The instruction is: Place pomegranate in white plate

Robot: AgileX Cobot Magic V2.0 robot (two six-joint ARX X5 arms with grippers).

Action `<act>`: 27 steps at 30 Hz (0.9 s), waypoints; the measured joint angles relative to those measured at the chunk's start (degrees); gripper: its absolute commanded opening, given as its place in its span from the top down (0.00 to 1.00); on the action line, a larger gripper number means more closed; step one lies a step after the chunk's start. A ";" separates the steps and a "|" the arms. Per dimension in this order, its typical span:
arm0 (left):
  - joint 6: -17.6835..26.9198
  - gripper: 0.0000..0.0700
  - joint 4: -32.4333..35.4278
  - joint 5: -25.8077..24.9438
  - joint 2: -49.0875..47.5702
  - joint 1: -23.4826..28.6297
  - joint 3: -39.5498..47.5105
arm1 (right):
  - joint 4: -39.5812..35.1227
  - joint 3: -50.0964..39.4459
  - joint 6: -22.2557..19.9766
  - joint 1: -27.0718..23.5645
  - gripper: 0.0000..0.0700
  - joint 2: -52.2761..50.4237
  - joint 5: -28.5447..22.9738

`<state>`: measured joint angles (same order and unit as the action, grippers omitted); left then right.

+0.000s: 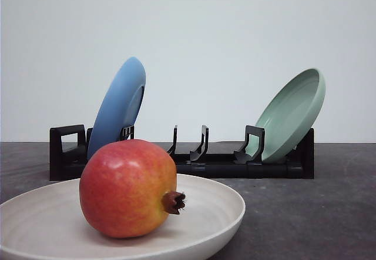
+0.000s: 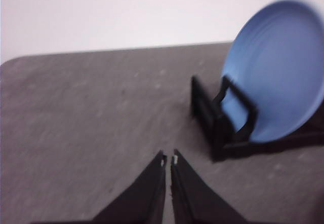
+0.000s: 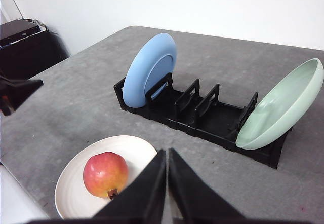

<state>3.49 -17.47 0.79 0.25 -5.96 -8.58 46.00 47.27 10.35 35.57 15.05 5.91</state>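
Observation:
The pomegranate (image 1: 129,188), glossy red with a yellow blush and a dark crown nub, lies inside the white plate (image 1: 211,207) at the near edge of the table. From the right wrist view the pomegranate (image 3: 105,175) rests on the white plate (image 3: 129,150), with my right gripper (image 3: 167,155) shut, empty, and raised above the table beside the plate. My left gripper (image 2: 168,159) is shut on nothing over bare grey table, near the rack's blue-plate end.
A black dish rack (image 1: 217,165) stands behind the white plate, holding a blue plate (image 1: 117,104) at its left end and a pale green plate (image 1: 294,112) at its right end. Dark equipment (image 3: 23,44) sits past the table's edge.

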 measured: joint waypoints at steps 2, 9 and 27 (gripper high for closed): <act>0.25 1.00 1.15 -0.09 0.02 0.61 1.15 | 0.02 0.00 0.00 0.00 1.00 -0.02 -0.02; 0.41 1.00 9.27 -0.19 -0.01 1.09 6.85 | 0.02 0.00 0.00 0.00 1.00 0.00 -0.02; 0.09 1.00 7.27 6.27 0.00 2.89 7.37 | 0.02 0.00 0.00 0.00 1.00 -0.02 0.00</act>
<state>3.58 -10.20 7.07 0.25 -3.07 -1.21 46.02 47.27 10.35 35.57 15.03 5.91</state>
